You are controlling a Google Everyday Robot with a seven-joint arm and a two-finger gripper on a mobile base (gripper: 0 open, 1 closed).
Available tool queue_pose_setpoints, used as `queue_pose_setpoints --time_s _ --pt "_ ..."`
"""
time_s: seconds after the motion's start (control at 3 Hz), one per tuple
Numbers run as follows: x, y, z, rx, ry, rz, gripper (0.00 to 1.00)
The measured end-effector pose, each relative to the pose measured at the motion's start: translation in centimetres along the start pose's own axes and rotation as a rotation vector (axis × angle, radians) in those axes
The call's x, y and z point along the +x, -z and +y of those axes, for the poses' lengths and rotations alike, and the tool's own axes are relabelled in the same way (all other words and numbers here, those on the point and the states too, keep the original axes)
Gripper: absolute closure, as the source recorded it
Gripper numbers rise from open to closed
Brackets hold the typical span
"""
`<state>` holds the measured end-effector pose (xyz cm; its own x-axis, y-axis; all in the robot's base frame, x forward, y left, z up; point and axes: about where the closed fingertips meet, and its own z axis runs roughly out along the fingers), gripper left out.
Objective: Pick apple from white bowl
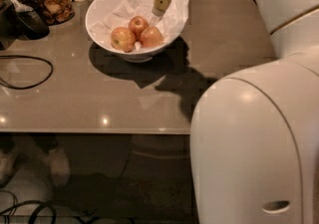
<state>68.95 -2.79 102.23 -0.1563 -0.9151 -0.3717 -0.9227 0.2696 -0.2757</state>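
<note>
Gripper [160, 7] low over white bowl [95, 13], paper [177, 5] perhaps against it, apples [139, 24] beside.

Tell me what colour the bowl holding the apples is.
White, seen in the camera view: the white bowl, with the hand hovering above its apples.

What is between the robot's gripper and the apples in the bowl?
Nothing visible is. The gripper hangs over the white bowl, close to the nearest apple, which lies uncovered on the crumpled paper.

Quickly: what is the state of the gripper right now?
Gripper: open or closed cannot be told; it hangs over the wide glossy white bowl, near the three small red apples.
</note>
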Motion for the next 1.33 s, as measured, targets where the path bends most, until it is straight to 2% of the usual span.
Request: queue_pose_setpoints --time_s 0.67,1.0,1.33 --pt "-1.0 -1.6 -0.6 -0.012 0.022 0.002 0.12" --pt "-1.4 -3.0 -0.7 -0.031 0.028 0.005 0.24" --pt "-1.7 -4.4 -0.7 -0.050 0.029 0.010 0.22"
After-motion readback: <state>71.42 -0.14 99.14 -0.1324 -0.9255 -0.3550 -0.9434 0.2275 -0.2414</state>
